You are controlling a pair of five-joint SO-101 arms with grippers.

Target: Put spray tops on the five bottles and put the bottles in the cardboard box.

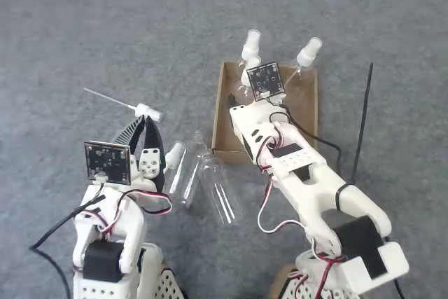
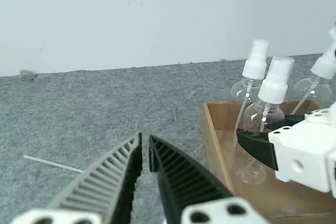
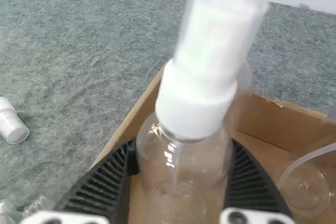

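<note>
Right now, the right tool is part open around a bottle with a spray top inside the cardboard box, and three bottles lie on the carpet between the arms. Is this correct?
Not quite: only two bottles lie on the carpet between the arms, as the high view shows. The rest is right: the right tool is part open around a bottle with a spray top inside the cardboard box.

Grey table [image 1: 105, 40]: cardboard box [image 1: 221, 106], 2 bottles [image 1: 220, 190], spray top [image 1: 148, 111].

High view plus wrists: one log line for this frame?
right gripper: part open around capped bottle inside cardboard box | left gripper: shut, empty | two uncapped bottles lying on table
</note>
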